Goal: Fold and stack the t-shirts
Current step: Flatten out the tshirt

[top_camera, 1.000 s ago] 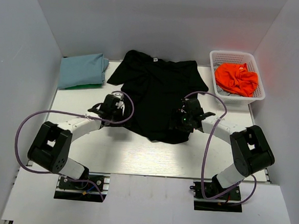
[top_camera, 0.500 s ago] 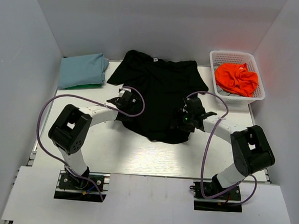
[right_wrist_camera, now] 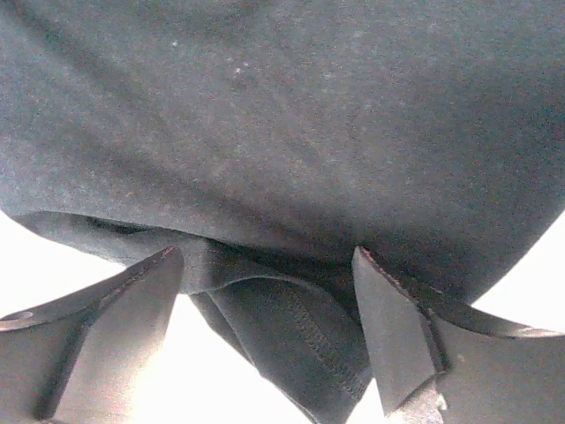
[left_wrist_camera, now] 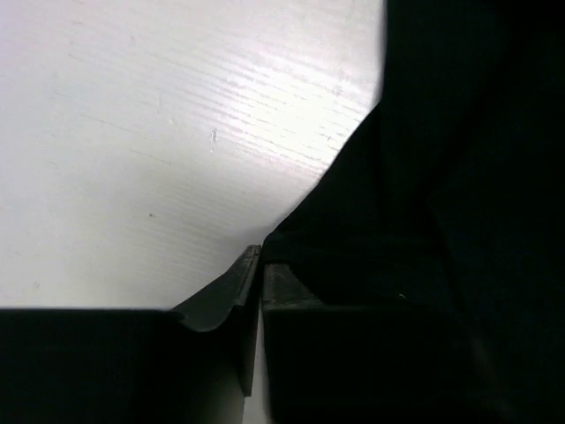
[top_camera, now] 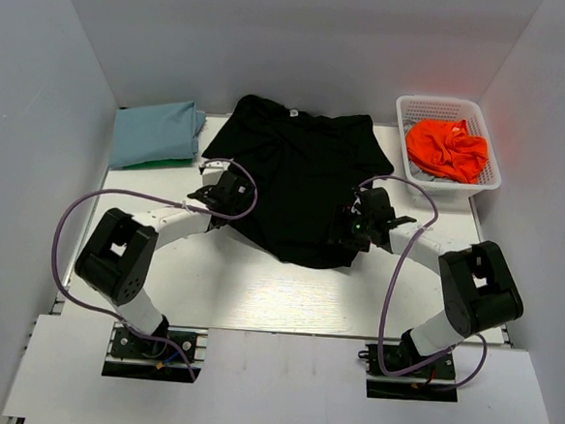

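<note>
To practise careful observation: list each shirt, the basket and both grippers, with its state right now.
Black t-shirt, spread out, near hem bunched.
Light blue t-shirt, folded, top of the far-left pile.
Green t-shirt, beneath it, only an edge showing.
Basket, upright, not empty.
Orange t-shirt, crumpled inside it.
Left gripper, shut on the black t-shirt's edge.
Right gripper, open over the near hem.
</note>
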You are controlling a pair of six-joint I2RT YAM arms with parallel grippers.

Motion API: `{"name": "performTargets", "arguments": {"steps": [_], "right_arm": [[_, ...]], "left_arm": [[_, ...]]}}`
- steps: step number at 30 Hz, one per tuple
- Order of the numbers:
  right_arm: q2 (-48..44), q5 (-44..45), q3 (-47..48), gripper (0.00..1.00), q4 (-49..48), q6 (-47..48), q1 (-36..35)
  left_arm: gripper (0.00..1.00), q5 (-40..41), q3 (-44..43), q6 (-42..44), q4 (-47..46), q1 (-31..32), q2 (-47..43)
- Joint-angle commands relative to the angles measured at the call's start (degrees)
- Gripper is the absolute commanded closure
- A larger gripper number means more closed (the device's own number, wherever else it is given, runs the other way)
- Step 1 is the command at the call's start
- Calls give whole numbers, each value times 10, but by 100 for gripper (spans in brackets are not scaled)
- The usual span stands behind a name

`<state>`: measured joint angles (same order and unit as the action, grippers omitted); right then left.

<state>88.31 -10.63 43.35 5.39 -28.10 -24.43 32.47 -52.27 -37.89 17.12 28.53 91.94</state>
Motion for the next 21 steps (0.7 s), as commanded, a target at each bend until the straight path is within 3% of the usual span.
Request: {"name": "performTargets", "arguments": {"steps": [1, 2, 5, 6, 7, 9, 11, 12, 16, 18, 20, 21], "right_arm": [[12, 6, -26, 19, 35, 3, 9], [14, 4, -27, 22, 32, 3, 9], [21, -2, -34, 49, 37, -8, 12], [21, 4, -39, 76, 39, -9, 15], [23, 10, -42, 88, 43, -26, 19], [27, 27, -53, 100, 59, -33, 24], [33, 11, -60, 100, 63, -42, 32], [34, 4, -60, 100, 66, -51, 35], [37, -15, -63, 100, 70, -72, 50], [27, -19, -73, 100, 73, -76, 56], [12, -14, -77, 100, 73, -83, 59], [10, -4, -75, 100, 78, -84, 61]], "left_arm": [[85, -12, -17, -36, 24, -8, 19], [100, -7, -17, -60, 46, -8, 19], [100, -1, -2, -178, 157, -8, -30], [100, -1, 8, -212, 185, -8, -50], [100, -8, 22, -280, 214, -15, -73], [100, -33, 73, -336, 267, -15, -155], [86, -50, 132, -390, 282, -20, -212], [75, -75, 146, -406, 294, -20, -263], [72, -99, 192, -499, 372, -20, -372], [66, -104, 204, -515, 416, -20, -406], [48, -104, 215, -532, 446, -20, -439], [22, -111, 222, -544, 454, -20, -446]]}}
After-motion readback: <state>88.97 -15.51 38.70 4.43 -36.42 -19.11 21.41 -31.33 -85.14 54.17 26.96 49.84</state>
